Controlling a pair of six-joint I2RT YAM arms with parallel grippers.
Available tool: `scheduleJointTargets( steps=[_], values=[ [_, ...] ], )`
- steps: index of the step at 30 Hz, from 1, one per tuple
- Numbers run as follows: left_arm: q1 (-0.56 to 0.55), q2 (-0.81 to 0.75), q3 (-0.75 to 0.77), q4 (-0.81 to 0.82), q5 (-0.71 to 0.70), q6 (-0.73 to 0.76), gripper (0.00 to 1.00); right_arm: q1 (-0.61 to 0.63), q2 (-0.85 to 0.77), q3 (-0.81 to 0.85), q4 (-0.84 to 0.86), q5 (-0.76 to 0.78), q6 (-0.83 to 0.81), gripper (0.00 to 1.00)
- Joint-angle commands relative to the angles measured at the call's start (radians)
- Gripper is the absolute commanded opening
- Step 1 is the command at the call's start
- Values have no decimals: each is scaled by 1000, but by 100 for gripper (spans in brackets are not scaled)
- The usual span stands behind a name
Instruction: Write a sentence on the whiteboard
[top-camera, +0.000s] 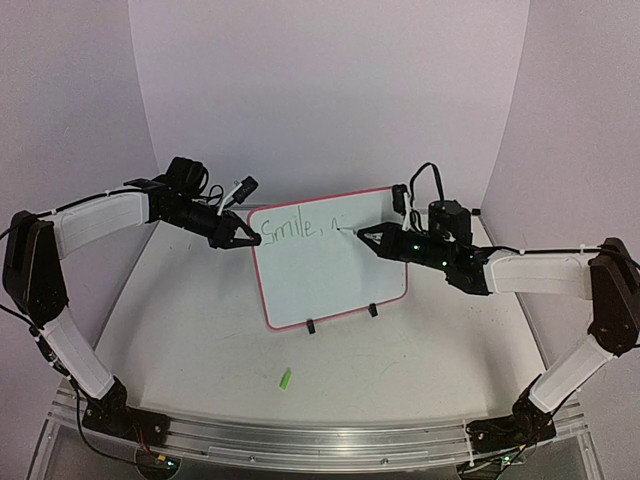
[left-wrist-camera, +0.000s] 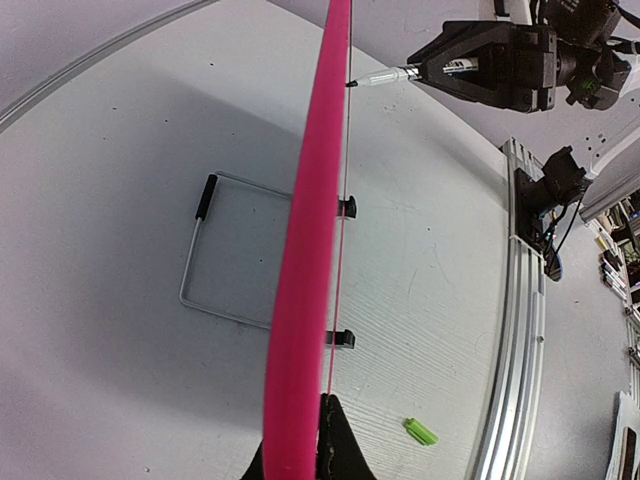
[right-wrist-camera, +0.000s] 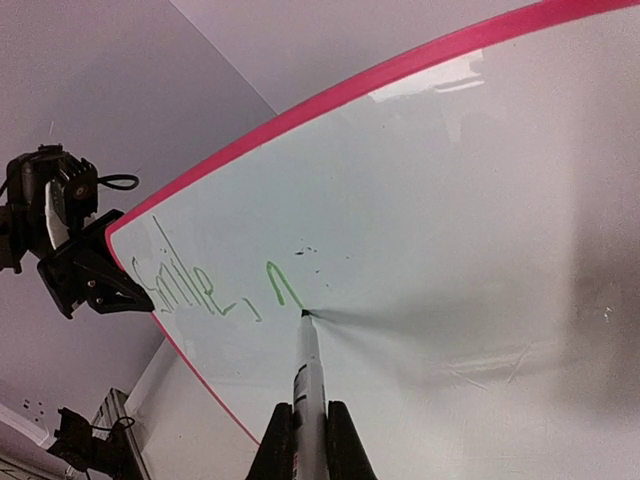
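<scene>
Whiteboard (top-camera: 330, 275) stands upright on its two black clip feet (top-camera: 311, 326) around the middle of the bench, nearer the near edge than the far one, with its face turned toward the arms. On it the sentence (top-camera: 290, 230) is only begun: "Smile," and the first stroke of a next word, in green, along the top.

The marker (top-camera: 348, 231) touches the face with its tip just right of that stroke, so I judge writing to be under way. The right gripper (top-camera: 368, 236) reaches in from the bench's right edge, jaws clamped on the marker's barrel, holding it nearly square to the face. The left gripper (top-camera: 245, 240) has its jaws closed on the board's upper left rim, most likely to brace it so pen pressure cannot tip or slide it.

A green cap (top-camera: 285, 378), probably the marker's, lies toward the near edge, well apart from the board.
</scene>
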Motion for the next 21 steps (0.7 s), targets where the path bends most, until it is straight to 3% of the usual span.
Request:
scheduleJointTargets(
  steps=[1,21],
  values=[
    [4,1,9,-8,-124,88,0,-5,-7,33,76,53,23,0],
    [4,-3,8,-10,-127,88,0,-6,-13,31,93,121,28,0]
  ],
)
